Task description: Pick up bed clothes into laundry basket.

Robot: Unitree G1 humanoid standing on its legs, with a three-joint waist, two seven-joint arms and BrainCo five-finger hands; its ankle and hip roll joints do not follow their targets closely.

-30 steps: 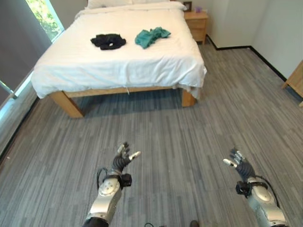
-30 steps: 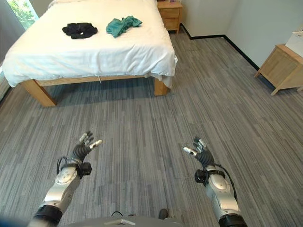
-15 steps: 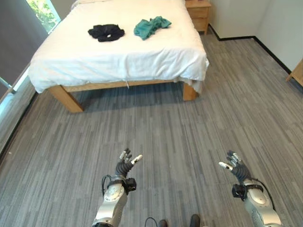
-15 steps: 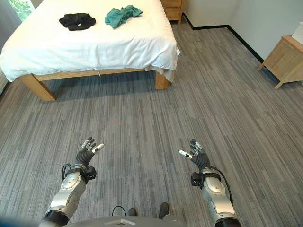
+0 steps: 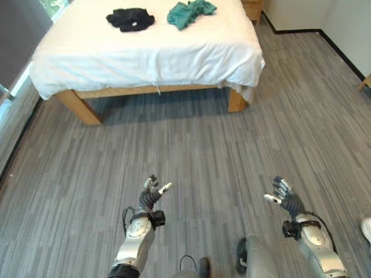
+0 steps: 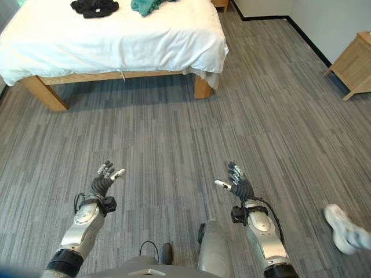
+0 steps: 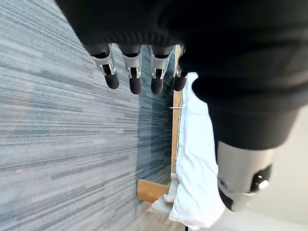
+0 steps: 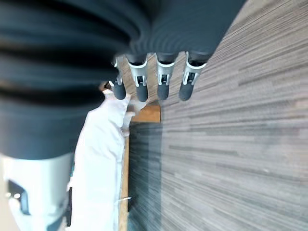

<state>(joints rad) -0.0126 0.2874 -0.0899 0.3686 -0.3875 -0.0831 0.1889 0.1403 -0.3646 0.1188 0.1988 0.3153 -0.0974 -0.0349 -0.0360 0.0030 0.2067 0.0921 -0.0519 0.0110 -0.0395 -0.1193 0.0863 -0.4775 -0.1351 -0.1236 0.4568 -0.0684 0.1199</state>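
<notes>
Left hand [image 5: 152,196] raised over the grey wood-grain floor [image 5: 191,156], fingers [image 7: 135,77] straight and spread, holding nothing. Right hand [image 5: 284,197] likewise, fingers [image 8: 163,82] apart and empty. On the white-sheeted wooden bed [image 5: 145,52], well beyond both hands, a crumpled black garment [image 5: 130,18] left of a crumpled teal garment [image 5: 190,11], nearer the foot end. In the right eye view, a white shoe [image 6: 342,227] and a wooden cabinet [image 6: 353,66].

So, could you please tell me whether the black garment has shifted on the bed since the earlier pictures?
No. The black garment lies left of the green garment on the bed as before; the camera moved.
</notes>
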